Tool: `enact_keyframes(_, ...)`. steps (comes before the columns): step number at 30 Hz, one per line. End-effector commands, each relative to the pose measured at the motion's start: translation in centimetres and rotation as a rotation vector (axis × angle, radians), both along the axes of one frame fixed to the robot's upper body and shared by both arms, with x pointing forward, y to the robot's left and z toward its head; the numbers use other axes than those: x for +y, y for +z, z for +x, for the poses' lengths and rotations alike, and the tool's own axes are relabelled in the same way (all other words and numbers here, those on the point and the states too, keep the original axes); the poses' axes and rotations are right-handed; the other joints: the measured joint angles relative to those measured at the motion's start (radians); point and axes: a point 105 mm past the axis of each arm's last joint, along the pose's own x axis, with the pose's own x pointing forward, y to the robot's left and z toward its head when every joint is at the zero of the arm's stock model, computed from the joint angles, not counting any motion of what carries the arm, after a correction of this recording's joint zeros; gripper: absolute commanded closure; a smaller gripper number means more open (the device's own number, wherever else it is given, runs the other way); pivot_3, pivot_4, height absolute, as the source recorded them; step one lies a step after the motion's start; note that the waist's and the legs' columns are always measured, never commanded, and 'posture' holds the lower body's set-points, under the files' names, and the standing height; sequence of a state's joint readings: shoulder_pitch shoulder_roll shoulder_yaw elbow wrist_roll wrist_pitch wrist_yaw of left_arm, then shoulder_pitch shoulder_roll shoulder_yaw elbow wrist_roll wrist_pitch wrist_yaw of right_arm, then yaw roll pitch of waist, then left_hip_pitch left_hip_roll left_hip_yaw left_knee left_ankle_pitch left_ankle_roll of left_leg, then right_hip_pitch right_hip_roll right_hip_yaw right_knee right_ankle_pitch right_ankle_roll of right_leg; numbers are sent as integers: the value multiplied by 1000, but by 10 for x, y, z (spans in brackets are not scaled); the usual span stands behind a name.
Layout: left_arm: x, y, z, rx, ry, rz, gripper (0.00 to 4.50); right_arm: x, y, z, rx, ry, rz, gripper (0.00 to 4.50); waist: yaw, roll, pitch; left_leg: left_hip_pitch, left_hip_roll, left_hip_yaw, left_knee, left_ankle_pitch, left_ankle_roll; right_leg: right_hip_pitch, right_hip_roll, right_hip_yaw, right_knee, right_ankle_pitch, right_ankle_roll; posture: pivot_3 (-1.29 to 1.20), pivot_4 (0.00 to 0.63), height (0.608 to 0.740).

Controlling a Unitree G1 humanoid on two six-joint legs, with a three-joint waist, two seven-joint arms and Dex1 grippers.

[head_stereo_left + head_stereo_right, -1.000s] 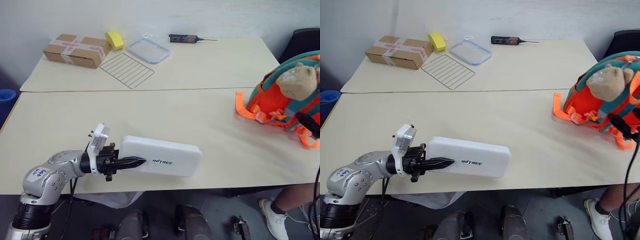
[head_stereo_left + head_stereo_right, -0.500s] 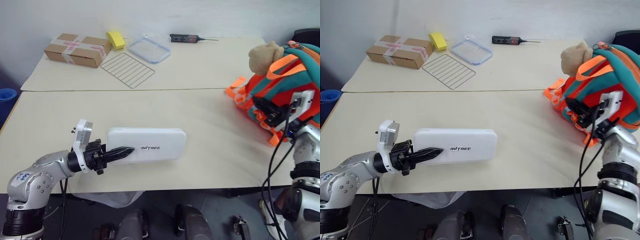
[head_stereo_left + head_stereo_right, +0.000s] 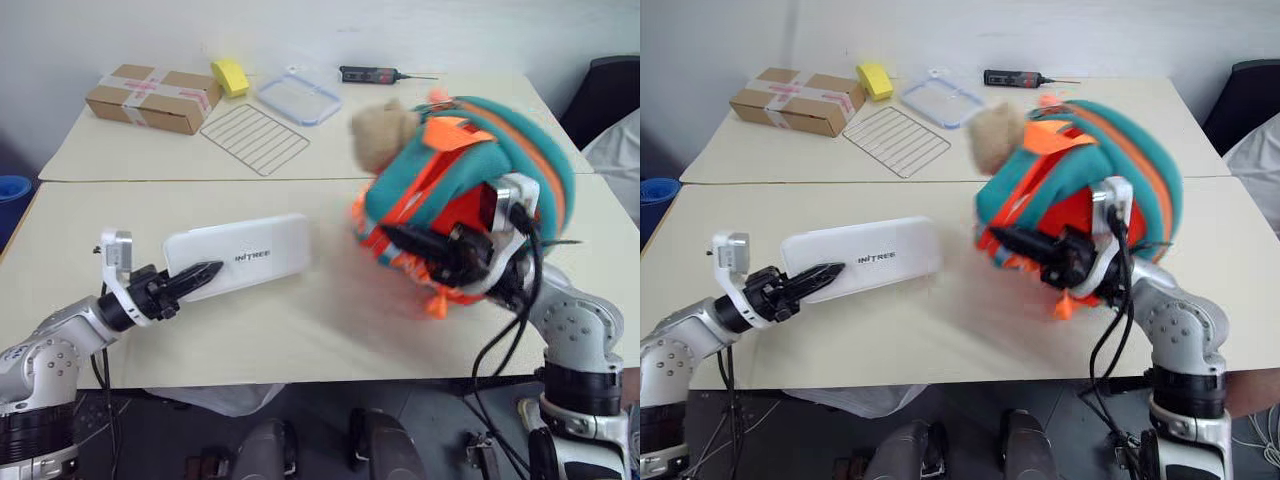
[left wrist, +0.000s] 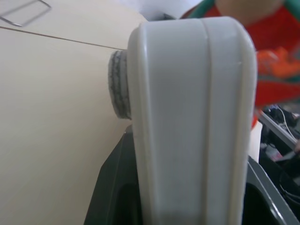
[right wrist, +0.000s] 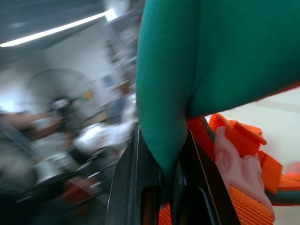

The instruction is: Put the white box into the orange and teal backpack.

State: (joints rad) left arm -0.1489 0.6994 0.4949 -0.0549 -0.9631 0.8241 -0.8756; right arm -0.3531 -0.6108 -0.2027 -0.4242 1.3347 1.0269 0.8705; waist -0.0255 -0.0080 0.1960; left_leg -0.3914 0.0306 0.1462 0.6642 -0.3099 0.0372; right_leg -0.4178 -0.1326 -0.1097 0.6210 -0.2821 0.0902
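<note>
The white box (image 3: pixel 245 255) is held at its near end by my left gripper (image 3: pixel 200 273), which is shut on it above the front left of the table. In the left wrist view the box's edge (image 4: pixel 187 117) stands between the dark fingers (image 4: pixel 112 192). The orange and teal backpack (image 3: pixel 470 150), with its tan plush toy (image 3: pixel 380 135), is blurred over the table's middle right, just right of the box. My right gripper (image 3: pixel 400 238) is shut on it; the right wrist view shows a teal fold (image 5: pixel 164 93) pinched between the fingers (image 5: pixel 126 187).
On the far table lie a taped cardboard box (image 3: pixel 150 98), a yellow sponge (image 3: pixel 230 78), a wire rack (image 3: pixel 254 139), a clear blue-rimmed lid (image 3: pixel 298 98) and a black tool (image 3: pixel 372 75). A dark chair (image 3: pixel 605 95) stands at the far right.
My right gripper took hold of the backpack and swung it left to the table's middle. My left gripper carried the box left and turned its far end away.
</note>
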Motion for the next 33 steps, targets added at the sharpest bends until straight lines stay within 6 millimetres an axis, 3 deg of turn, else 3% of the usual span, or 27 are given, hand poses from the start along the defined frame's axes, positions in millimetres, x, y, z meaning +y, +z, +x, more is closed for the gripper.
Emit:
enact_keyframes(1,15,34,-18,-97,-3,-24,3207,-14,2,-40,71,166,-101,4489,1,-1,0,0,-1,0,0,-1,1,0,-1,0,-1,0,0,0,150,740)
enact_keyframes(6,12,76,-40,-224,-77,-95,3207,-42,-4,-27,104,57,-219,4489,1,-3,-1,0,-2,0,1,-5,5,4,-3,0,-11,1,1,0,150,740)
enact_keyframes(12,-20,102,-50,-340,-201,-80,3207,-43,-5,-10,54,7,-208,4489,4,-4,-1,1,-2,0,1,-4,0,4,-2,0,-10,1,2,0,150,740)
enact_keyframes(20,-59,78,-19,-374,-311,177,3207,-45,-11,-7,43,19,-240,4489,30,-5,-1,2,-1,2,2,-1,-1,4,2,0,-9,1,2,0,150,740)
enact_keyframes(23,-69,91,-2,-440,-322,166,3207,-49,-11,-7,48,24,-255,4489,45,-5,-1,1,-2,2,2,-1,-1,4,1,0,-9,2,3,0,150,740)
enact_keyframes(25,-70,96,1,-456,-339,158,3207,-51,-12,-8,55,28,-263,4489,48,-5,-1,0,-2,2,2,0,2,4,1,0,-10,2,3,0,150,740)
enact_keyframes(31,-45,109,13,-462,-294,153,3207,-60,-19,-13,83,9,-290,4489,46,-5,-1,0,-1,3,2,-1,2,3,4,-4,-8,2,3,0,150,740)
enact_keyframes(33,-49,108,17,-480,-313,174,3207,-62,-21,-14,89,2,-293,4489,47,-5,-1,0,-1,4,2,-1,3,3,4,-9,-8,2,3,0,150,740)
